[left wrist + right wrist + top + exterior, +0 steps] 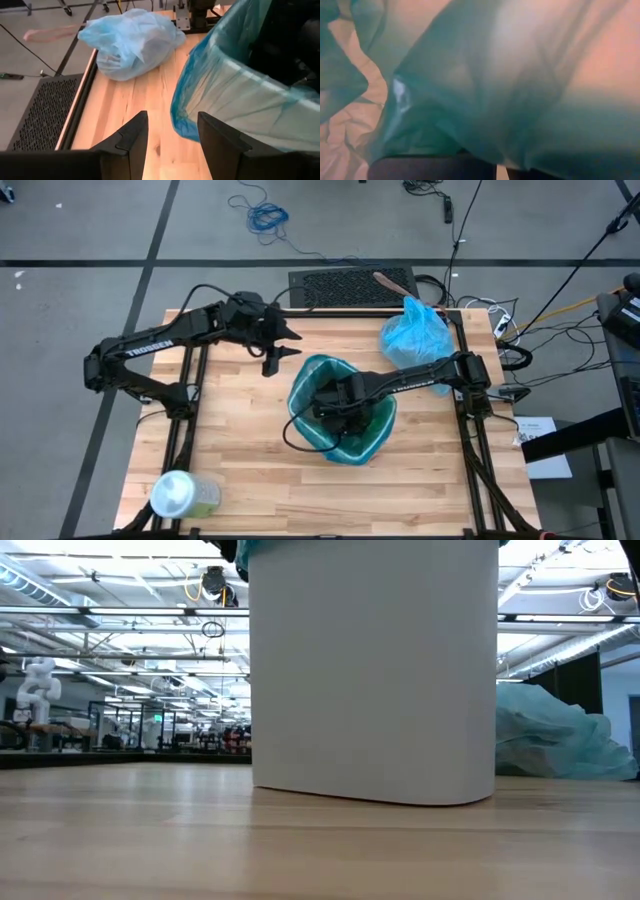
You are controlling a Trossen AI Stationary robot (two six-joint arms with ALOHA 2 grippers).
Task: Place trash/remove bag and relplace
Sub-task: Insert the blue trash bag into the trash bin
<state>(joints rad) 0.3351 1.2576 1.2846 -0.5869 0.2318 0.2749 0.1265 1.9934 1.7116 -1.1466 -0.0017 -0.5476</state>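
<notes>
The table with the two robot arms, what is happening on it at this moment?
The right gripper is reaching down inside the white bin, shut, pressing among the teal-green plastic liner fitted over its rim. The left gripper is open and empty, beside the bin near the table's far edge. A tied-up light-blue plastic bag lies at the wooden table's far right corner. A pale-green container with a white lid lies near the front left.

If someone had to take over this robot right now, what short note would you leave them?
Left gripper: open, empty, above the table beside the bin.
Right gripper: shut, reaching down inside the bin, pressed into the teal liner.
Filled light-blue bag: already out, lying on the table at the far right edge.
Done: old bag removed, new liner draped over the rim.
Left: finish seating the liner, withdraw the right arm.
</notes>
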